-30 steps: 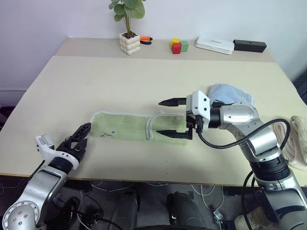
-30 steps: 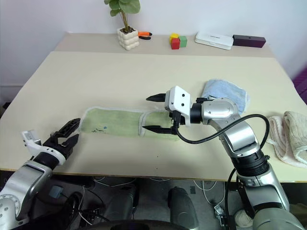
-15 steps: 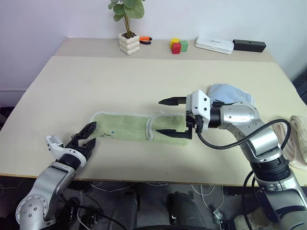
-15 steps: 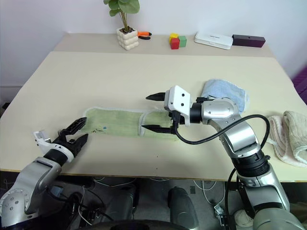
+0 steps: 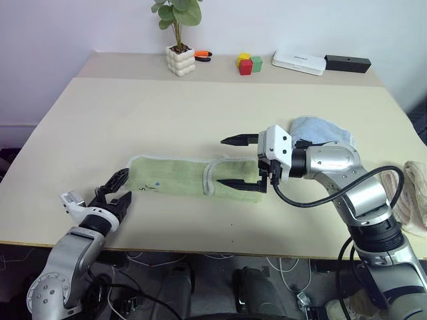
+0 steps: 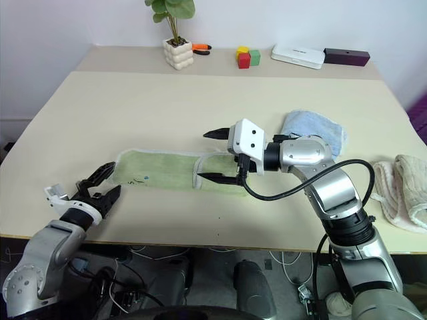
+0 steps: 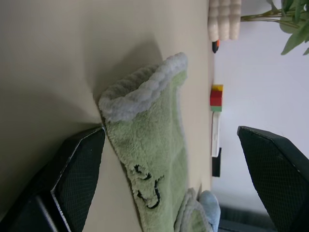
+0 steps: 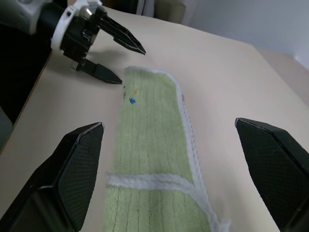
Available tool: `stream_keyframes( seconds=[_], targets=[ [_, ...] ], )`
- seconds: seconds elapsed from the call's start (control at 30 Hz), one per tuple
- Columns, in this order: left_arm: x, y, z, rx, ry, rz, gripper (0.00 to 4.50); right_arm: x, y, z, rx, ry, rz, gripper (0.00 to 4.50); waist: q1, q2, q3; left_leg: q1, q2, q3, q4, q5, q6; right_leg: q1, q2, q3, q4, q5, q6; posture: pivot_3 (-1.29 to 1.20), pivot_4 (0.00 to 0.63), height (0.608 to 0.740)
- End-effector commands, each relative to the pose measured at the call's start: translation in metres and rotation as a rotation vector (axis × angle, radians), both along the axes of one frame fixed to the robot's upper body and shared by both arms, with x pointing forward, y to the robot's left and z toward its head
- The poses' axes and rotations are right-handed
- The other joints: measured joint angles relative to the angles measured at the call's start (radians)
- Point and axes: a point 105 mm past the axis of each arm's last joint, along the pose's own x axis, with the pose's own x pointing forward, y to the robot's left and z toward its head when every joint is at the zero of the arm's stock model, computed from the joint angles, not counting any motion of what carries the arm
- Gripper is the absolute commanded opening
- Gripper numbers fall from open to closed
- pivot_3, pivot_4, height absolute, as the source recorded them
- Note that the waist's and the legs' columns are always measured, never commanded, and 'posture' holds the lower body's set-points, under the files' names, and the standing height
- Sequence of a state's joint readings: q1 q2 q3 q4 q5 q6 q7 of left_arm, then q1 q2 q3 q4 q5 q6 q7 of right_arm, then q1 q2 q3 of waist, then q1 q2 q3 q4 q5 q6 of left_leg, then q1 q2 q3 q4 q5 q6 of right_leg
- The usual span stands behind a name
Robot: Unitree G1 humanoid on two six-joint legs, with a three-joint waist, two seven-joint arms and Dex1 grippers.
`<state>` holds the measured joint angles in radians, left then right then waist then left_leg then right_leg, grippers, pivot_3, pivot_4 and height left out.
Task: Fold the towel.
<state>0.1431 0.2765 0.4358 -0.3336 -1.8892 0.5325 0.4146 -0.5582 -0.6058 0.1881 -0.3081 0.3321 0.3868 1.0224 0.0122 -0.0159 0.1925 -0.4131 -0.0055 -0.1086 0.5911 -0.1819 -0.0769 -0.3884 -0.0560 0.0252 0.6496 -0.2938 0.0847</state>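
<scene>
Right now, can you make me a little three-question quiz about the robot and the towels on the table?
1. True or false: the green towel lies flat with its right end folded over.
2. Which gripper is at the towel's left end? A) left gripper B) right gripper
3. What colour is the folded towel behind the right arm?

Key:
1. True. A white-edged flap lies over its right part.
2. A. It is open, with its fingers at that end and nothing gripped. The right gripper is open above the folded end.
3. Light blue.
</scene>
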Motion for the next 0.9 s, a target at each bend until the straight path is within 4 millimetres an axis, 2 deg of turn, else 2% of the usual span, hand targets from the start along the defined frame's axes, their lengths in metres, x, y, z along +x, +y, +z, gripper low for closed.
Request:
stream_keyframes(
  seconds=[0.03, 0.13, 0.37, 0.4, 0.53, 0.6, 0.67, 0.8, 0.9],
  targets=[
    [0.006, 0.004, -0.003, -0.016, 0.011, 0.009, 4.5, -0.003, 0.005, 0.01, 0.019, -0.044, 0.015, 4.46, 0.001, 0.0, 0.0, 0.0, 0.0, 0.0, 0.0, 0.0, 0.0, 0.0, 0.0, 0.0, 0.0, 0.0, 0.0, 0.0, 0.15, 0.74],
    [0.013, 0.007, -0.007, -0.058, -0.001, 0.019, 3.61, -0.003, 0.005, 0.01, 0.021, -0.045, 0.01, 4.5, 0.0, 0.0, 0.0, 0.0, 0.0, 0.0, 0.0, 0.0, 0.0, 0.0, 0.0, 0.0, 0.0, 0.0, 0.0, 0.0, 0.15, 0.74],
    [0.014, 0.024, -0.021, -0.058, -0.003, 0.009, 0.19, -0.003, 0.005, 0.011, 0.023, -0.045, 0.003, 4.5, -0.002, 0.003, -0.002, 0.0, 0.0, 0.0, -0.001, 0.0, 0.0, -0.001, 0.0, 0.0, 0.0, 0.0, 0.0, 0.0, 0.15, 0.74],
    [0.014, 0.027, -0.024, -0.046, -0.003, 0.006, 0.04, -0.003, 0.004, 0.01, 0.023, -0.045, 0.003, 4.5, -0.002, 0.005, -0.003, 0.001, 0.0, 0.0, -0.001, 0.0, 0.0, 0.0, 0.0, 0.0, 0.0, 0.0, 0.0, 0.0, 0.15, 0.74],
    [0.013, 0.041, -0.023, 0.027, -0.044, 0.004, 0.04, -0.002, 0.004, 0.01, 0.022, -0.045, -0.003, 4.5, -0.004, 0.007, -0.004, 0.001, 0.0, 0.0, -0.001, 0.0, 0.0, 0.0, 0.0, 0.0, 0.0, 0.0, 0.0, 0.0, 0.15, 0.74],
    [0.011, 0.042, -0.018, 0.208, -0.069, -0.046, 0.04, 0.001, 0.002, 0.009, 0.018, -0.042, -0.016, 4.5, -0.009, 0.007, -0.004, 0.001, 0.0, 0.0, -0.002, 0.0, 0.0, -0.001, 0.0, 0.0, 0.0, 0.0, 0.0, 0.0, 0.15, 0.74],
    [0.008, 0.032, -0.014, 0.436, -0.104, -0.166, 0.04, 0.004, -0.001, 0.008, 0.015, -0.038, -0.03, 4.5, -0.023, 0.006, -0.004, 0.001, 0.0, 0.0, -0.004, 0.0, 0.0, -0.002, 0.0, 0.0, 0.0, 0.0, 0.0, 0.0, 0.15, 0.74],
    [0.011, 0.008, 0.0, 0.725, -0.245, -0.327, 0.04, 0.012, -0.006, 0.008, 0.002, -0.043, -0.058, 4.5, -0.026, 0.005, -0.003, 0.001, 0.0, 0.003, -0.009, 0.0, 0.0, -0.004, 0.0, 0.002, -0.003, 0.0, 0.0, 0.0, 0.15, 0.74],
    [0.017, -0.011, 0.014, 0.835, -0.362, -0.396, 0.04, 0.015, -0.007, 0.008, 0.002, -0.047, -0.064, 4.5, -0.021, 0.005, -0.003, -0.003, 0.0, 0.002, -0.01, 0.0, -0.001, -0.007, -0.001, 0.001, -0.004, 0.0, 0.0, 0.0, 0.15, 0.74]
  ],
)
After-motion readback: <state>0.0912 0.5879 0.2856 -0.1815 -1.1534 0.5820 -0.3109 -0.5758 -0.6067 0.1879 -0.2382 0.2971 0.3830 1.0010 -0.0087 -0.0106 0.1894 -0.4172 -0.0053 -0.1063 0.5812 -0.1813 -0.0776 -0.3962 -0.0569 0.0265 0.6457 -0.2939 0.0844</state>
